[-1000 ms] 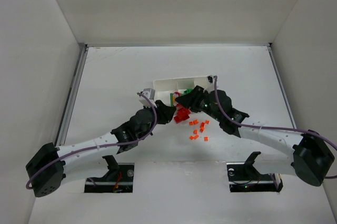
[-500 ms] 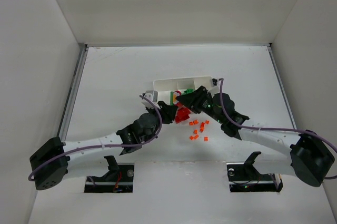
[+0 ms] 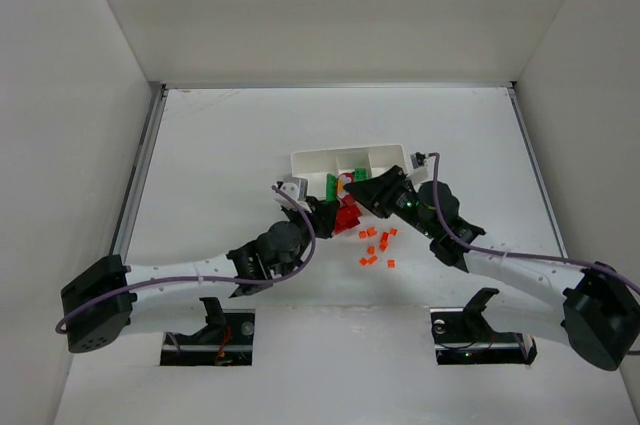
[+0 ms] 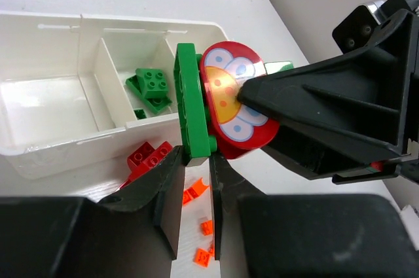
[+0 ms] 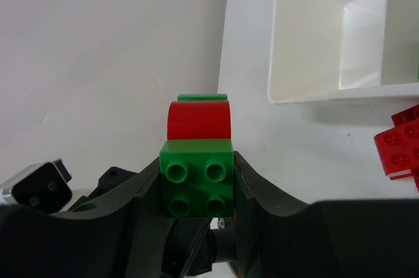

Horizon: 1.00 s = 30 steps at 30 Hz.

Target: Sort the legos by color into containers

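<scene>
A stacked lego piece hangs between both grippers above the table, in front of the white tray. My left gripper is shut on its flat green plate. A red rounded brick with a flower print sits against the plate. My right gripper is shut on the green 2x2 brick at the other end, with the red brick beyond it. In the top view the grippers meet, left and right. Green bricks lie in the tray's middle compartment.
Red bricks lie on the table just in front of the tray, also in the left wrist view. Several tiny orange bits are scattered nearer the arms. The tray's left compartment holds nothing visible.
My left arm has reached forward and right until its gripper meets the right one. My right gripper has shifted slightly right with the stacked piece.
</scene>
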Motion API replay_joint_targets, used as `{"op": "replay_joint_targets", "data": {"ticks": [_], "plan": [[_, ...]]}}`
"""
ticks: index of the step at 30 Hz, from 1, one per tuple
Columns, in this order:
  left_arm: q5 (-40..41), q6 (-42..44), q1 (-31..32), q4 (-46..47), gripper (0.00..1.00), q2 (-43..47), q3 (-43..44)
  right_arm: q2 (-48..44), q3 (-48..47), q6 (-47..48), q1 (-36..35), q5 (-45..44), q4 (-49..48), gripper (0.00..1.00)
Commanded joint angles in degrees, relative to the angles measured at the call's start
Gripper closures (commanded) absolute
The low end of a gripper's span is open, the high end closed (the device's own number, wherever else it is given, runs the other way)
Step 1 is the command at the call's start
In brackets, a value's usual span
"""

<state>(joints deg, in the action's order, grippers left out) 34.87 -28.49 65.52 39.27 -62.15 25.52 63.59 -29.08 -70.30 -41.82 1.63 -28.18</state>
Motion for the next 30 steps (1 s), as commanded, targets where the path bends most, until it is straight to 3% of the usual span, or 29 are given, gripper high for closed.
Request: {"op": "replay_joint_targets", "data": {"ticks": [1, 11, 18, 25, 30], "plan": [[3.98, 1.68, -0.79, 2.66, 0.95, 2.65, -0.03, -4.08, 0.60, 1.57, 2.49, 0.74, -0.21, 0.88], [-3.57, -0.60, -3.16, 2.75, 0.94, -2.18, 4.53, -13.48, 0.60, 11.76, 5.39, -4.96, 12.79, 0.87], [-9.29, -5.07, -7.02, 1.25, 0.92, -13.68, 12.70, -18.94, 1.74, 18.88, 5.22, -11.20, 21.14, 0.87], [-16.58, -13.33, -13.52, 0.81, 0.91, -26.07, 19.56, -21.75, 3.50, 21.35, 5.13, -12.35, 24.58, 0.87], [-20.28, -15.28, -15.73, 1.08, 0.90, -30.22, 22.55, -22.02, 4.47, 21.96, 5.13, -12.35, 24.67, 0.87]]}}
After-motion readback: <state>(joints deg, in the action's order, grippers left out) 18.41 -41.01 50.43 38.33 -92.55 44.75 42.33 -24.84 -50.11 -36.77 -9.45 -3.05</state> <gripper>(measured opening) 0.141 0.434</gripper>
